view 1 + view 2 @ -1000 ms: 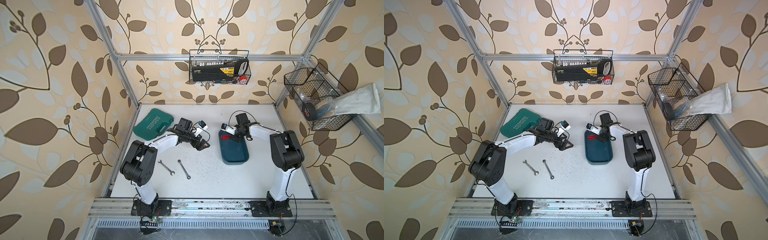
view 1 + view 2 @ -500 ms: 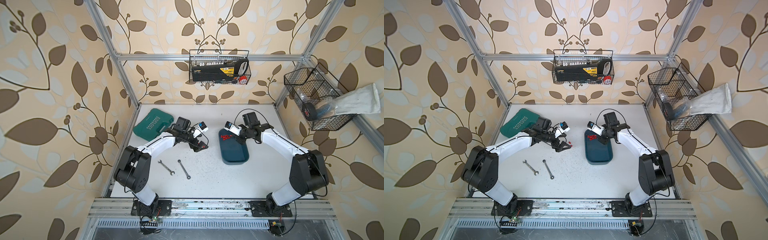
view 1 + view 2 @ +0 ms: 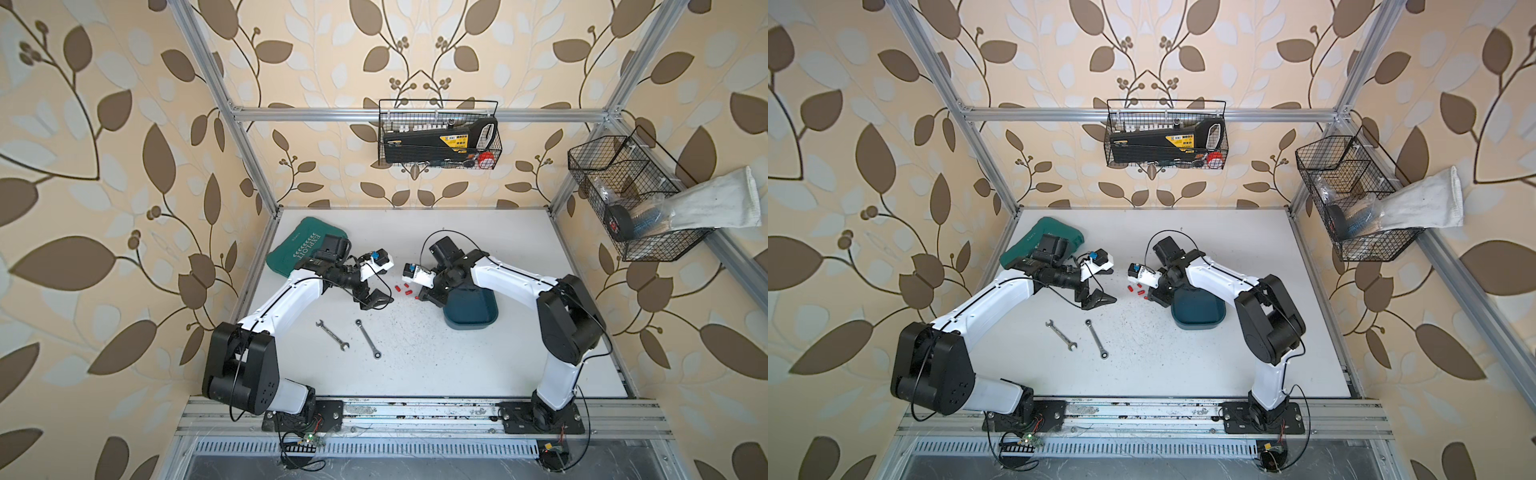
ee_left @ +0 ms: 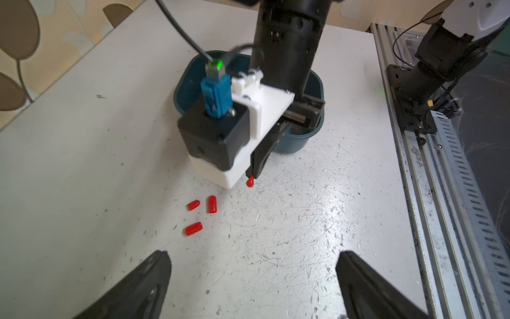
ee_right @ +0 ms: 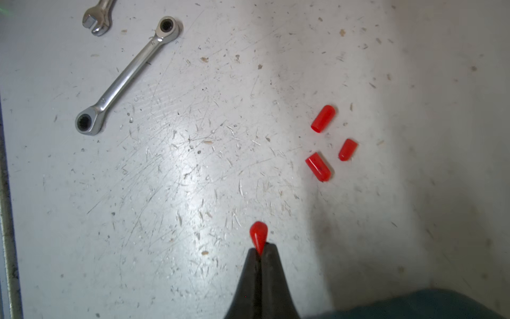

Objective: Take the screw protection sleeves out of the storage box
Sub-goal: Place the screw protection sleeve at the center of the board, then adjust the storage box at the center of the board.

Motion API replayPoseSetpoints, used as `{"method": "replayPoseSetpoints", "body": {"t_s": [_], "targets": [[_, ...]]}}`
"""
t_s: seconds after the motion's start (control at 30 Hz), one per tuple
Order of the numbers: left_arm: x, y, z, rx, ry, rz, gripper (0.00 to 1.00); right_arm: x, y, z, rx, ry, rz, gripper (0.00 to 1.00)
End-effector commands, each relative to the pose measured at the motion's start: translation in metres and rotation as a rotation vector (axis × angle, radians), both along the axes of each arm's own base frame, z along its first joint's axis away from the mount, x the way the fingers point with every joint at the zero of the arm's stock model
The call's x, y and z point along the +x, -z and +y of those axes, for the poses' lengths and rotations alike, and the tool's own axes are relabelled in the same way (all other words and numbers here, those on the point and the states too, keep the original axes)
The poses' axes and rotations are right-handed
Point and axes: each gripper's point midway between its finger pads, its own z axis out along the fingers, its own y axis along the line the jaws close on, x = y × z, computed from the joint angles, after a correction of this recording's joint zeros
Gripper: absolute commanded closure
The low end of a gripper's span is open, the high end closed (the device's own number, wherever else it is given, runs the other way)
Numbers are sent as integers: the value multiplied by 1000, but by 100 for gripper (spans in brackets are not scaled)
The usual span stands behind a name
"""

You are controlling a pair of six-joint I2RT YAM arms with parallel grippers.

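r gripper [image 5: 259,250] is clamped on 1 red sleeve [image 5: 259,234] near storage box [image 3: 478,318]; 3 more sleeves [image 5: 323,118] are laid on table [image 5: 193,179]; l gripper [image 4: 252,265] jaws are spread wide.

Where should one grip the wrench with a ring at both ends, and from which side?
Probably the ring wrench at mid-shank, from straight above, jaws across its width: it lies flat on the table, the shank is slim and straight, and both heads are wider.
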Motion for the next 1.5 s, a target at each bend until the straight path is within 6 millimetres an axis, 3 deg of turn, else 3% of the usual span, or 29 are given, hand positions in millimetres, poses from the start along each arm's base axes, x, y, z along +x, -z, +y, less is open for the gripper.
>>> {"method": "replayPoseSetpoints", "body": {"t_s": [0.0, 0.1, 0.2, 0.3, 0.47, 0.67, 0.77, 0.9, 1.07, 1.2, 1.3, 1.47], "targets": [[-14, -15, 2, -56, 41, -21, 1, 4, 13, 16, -3, 20, 45, 100], [-14, -16, 4, -54, 35, -29, 1, 12, 31, 21, -42, 22, 33, 96], [-15, -19, 3, -72, 44, -23, 1, 20, 42, 22, -68, 37, 38, 86], [-15, -22, 1, -87, 48, -16, 1, 25, 41, 22, -75, 43, 29, 75], [-12, -20, 0, -90, 33, -5, 1, 25, 19, 17, -40, 52, 15, 62], [0, -26, -8, -113, 0, 56, 1, 12, -42, -1, 92, 41, 52, 56], [8, -19, -23, -68, -15, 100, 1, 5, -75, -25, 168, 56, 69, 54], [18, -8, -51, 44, -25, 113, 1, 14, -95, -82, 183, 199, 32, 53], [33, 3, -93, 125, -63, 112, 5, 44, -99, -178, 158, 569, -21, 52], [39, 23, -129, 219, -73, 105, 10, 43, -83, -240, 85, 808, -6, 50], [39, 37, -155, 285, -58, 98, 12, 34, -62, -258, 43, 879, 54, 48], [48, 55, -182, 353, -79, 111, 15, 15, -26, -251, 23, 869, 224, 46]]}}
